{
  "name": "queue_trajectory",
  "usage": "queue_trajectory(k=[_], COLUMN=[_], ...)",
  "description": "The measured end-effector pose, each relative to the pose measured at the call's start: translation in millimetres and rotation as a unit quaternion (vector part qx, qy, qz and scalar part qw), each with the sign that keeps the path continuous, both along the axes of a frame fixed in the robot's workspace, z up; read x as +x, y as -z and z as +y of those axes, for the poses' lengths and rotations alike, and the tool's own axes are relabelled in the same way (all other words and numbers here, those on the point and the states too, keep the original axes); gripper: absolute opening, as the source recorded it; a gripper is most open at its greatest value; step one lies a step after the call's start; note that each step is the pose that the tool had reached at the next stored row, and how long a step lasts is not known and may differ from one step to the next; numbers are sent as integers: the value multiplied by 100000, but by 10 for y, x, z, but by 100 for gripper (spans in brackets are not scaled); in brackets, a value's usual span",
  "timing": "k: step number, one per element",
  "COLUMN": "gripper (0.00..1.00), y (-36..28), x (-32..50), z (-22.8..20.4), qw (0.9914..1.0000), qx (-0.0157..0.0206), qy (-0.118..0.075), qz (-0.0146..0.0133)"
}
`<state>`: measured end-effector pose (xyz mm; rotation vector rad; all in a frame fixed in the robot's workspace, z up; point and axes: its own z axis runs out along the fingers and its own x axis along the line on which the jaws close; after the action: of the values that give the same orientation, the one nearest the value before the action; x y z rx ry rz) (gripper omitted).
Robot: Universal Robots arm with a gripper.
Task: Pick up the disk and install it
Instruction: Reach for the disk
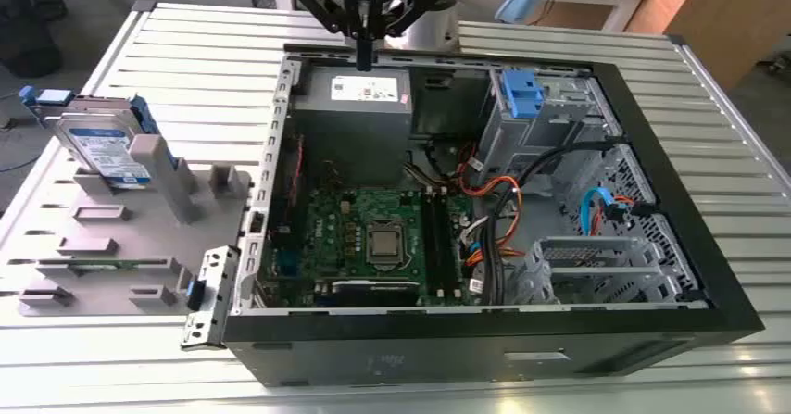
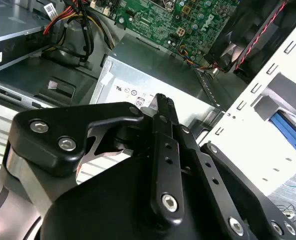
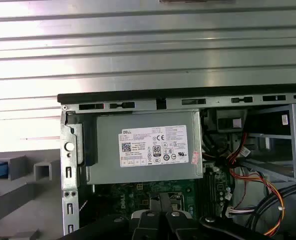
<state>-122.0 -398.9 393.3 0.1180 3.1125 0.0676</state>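
The pincer [image 1: 365, 61], pressed together and empty, hangs over the power-supply box [image 1: 352, 108], the disk [image 1: 106, 150] well apart at the pincer's eight o'clock in the exterior view.

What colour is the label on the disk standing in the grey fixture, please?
Blue and white; the disk shows best in the exterior view, toward that view's left.
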Motion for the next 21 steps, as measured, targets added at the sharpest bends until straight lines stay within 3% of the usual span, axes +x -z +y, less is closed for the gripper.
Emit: queue_trajectory(k=[21], gripper=[11], y=[0], x=[-43], z=[0], qw=[100000], qx=[3], qy=[-2], qz=[0])
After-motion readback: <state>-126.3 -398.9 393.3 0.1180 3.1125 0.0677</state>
